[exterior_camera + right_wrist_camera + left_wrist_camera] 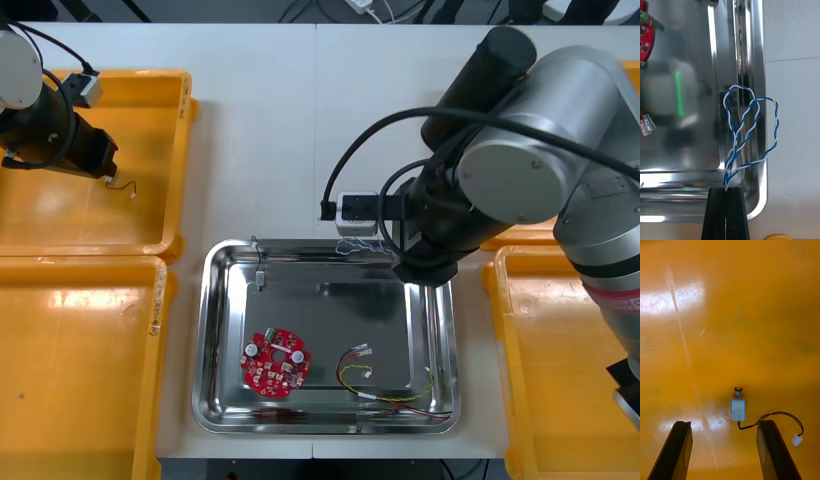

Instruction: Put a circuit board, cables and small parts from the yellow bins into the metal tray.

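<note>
Right gripper [726, 212] pinches the twisted blue and white cable [752, 123] at the metal tray [760, 56] rim; left gripper [724, 450] is spread wide over a yellow bin [730, 315].
Cable loops fan out from the right fingertips across the tray wall and rim, the outer loop over the table [793, 112]. Just ahead of the left fingers, a small metal part [738, 409] with a black lead lies on the bin floor. On the tray floor: circuit board [274, 363], red and yellow cable [400, 392].
</note>
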